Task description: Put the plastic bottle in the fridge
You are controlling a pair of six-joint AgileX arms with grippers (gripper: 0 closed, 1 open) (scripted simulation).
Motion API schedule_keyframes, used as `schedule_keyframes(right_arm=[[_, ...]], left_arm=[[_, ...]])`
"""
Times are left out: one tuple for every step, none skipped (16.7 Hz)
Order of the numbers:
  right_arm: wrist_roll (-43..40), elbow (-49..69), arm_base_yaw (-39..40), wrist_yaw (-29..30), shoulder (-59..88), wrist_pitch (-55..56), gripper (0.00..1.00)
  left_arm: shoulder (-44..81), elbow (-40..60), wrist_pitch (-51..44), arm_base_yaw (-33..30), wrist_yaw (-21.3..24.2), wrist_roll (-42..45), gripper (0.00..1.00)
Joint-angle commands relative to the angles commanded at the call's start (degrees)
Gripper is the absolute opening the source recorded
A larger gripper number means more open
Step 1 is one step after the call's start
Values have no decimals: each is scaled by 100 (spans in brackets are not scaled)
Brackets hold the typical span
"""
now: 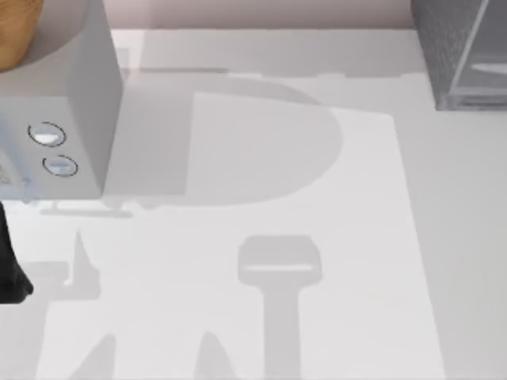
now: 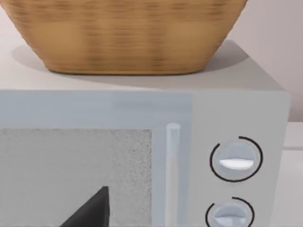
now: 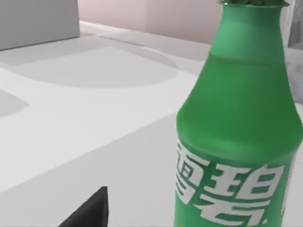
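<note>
Green plastic makes up the bottle [image 3: 236, 127], which stands upright close in front of the right wrist camera, white lettering across its lower body and a ridged green cap on top; a pale desk [image 3: 71, 123] spreads out behind it. One dark fingertip [image 3: 92, 210] of the right end effector pokes into that view, apart from the bottle, and from this I cannot tell whether the right end effector is wide, narrow or holding anything. From above, the fridge [image 1: 455, 47], a dark grey speckled box with a paler panel in a light grey frame, sits at the desk's far right corner. At the far left edge stands a pale grey box with two round knobs [image 1: 75, 103], and a woven basket [image 1: 17, 32] rests on top of it. A black part of the left arm [image 1: 12, 269] shows at the desk's left edge, just in front of that box. The left wrist camera faces the front of the pale grey box [image 2: 236, 118] squarely, with its speckled window, upright handle bar and both knobs, the basket [image 2: 128, 33] above; a single dark fingertip [image 2: 92, 210] of the left end effector shows before the window, and I cannot tell its state either.
</note>
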Motion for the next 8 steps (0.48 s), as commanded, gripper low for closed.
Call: schedule_keyframes(right_arm=[[143, -13, 146, -149, -26, 132, 100], [297, -24, 287, -292, -56, 268, 100], [457, -33, 420, -426, -89, 403, 100], [617, -40, 539, -546, -125, 533, 100], [769, -45, 643, -650, -160, 655, 100], [908, -48, 729, -736, -194, 764, 100], [1027, -51, 795, -803, -223, 855, 100], [1120, -53, 843, -851, -247, 926, 100]], left_arm=[[0, 0, 0, 0, 0, 0, 100], [0, 0, 0, 0, 0, 0, 100], [0, 0, 0, 0, 0, 0, 100], [0, 0, 0, 0, 0, 0, 100], [0, 0, 0, 0, 0, 0, 100], [0, 0, 0, 0, 0, 0, 100], [0, 0, 0, 0, 0, 0, 100], [0, 0, 0, 0, 0, 0, 100]])
